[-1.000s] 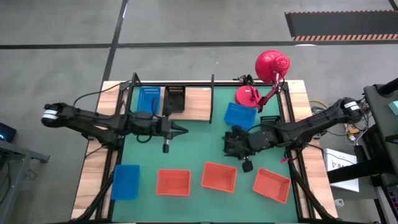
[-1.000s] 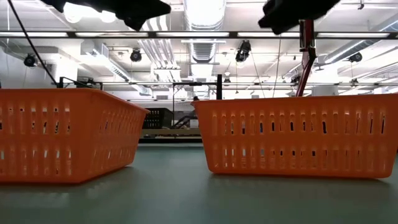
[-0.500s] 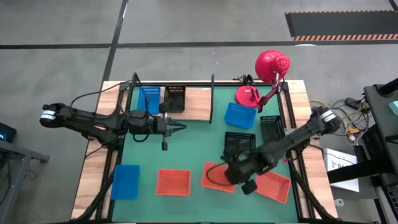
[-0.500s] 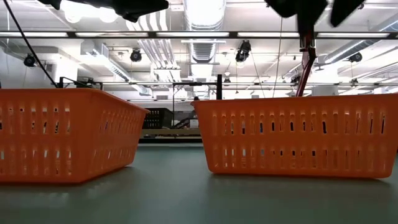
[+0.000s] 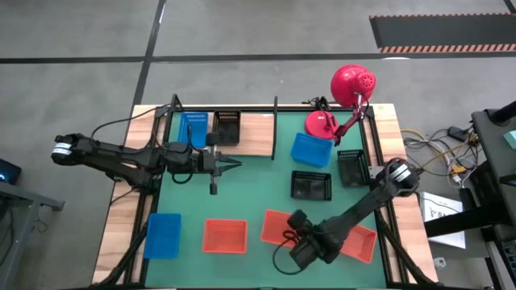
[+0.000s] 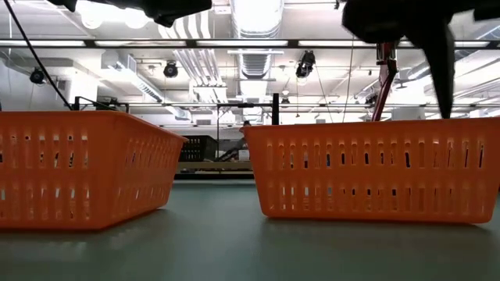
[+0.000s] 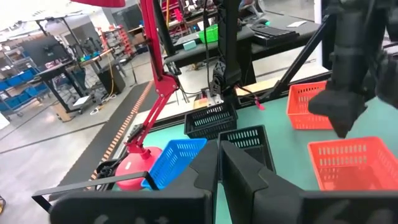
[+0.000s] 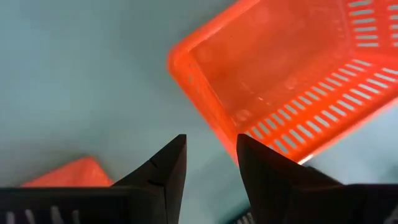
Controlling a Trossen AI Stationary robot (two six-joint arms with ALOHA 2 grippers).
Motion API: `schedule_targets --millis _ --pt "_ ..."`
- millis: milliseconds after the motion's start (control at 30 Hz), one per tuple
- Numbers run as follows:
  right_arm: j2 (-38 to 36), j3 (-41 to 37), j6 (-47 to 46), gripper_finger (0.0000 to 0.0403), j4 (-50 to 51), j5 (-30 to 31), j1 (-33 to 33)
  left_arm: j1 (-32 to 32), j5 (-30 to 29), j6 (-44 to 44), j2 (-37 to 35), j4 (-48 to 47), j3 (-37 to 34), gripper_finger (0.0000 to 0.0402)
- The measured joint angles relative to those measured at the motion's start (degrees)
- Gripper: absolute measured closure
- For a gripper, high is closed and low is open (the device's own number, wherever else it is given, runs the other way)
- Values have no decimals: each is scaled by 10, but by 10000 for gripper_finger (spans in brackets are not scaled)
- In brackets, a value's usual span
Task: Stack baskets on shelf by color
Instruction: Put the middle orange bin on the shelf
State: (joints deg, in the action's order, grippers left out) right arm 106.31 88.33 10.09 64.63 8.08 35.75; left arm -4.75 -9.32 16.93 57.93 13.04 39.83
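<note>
From above, the right hand [image 5: 307,235] and its arm cover part of the middle orange-red basket [image 5: 278,224] and the inner edge of the orange-red basket [image 5: 360,244] beside it. In the low view the left orange-red basket [image 6: 78,168] is cut off by the frame's edge, and both arms show only as dark shapes along the top. The right wrist view catches only a corner of a second orange-red basket [image 8: 68,174].

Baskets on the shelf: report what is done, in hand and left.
Done: a blue basket and a black basket sit on the shelf.

In hand: nothing. The right end effector, fingers apart, hovers by the middle orange basket. The left end effector waits shut beside the shelf.

Left: three orange, two blue and two black baskets on the green mat.
</note>
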Motion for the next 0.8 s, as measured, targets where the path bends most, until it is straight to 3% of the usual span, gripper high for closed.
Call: schedule_targets --millis 233,433,500,667,800 --pt "29 -1 42 293 -10 5 -18 0 0 2 0 0 0 398" --pt "38 0 71 376 -30 -50 -34 0 0 17 0 0 0 398" --pt "38 0 70 387 -34 -61 -39 0 -4 31 0 1 0 398" --pt "22 16 52 390 -35 -64 -42 0 -97 31 -14 6 1 398" --pt "16 68 13 390 -34 -17 -46 0 -142 36 -43 6 -2 398"
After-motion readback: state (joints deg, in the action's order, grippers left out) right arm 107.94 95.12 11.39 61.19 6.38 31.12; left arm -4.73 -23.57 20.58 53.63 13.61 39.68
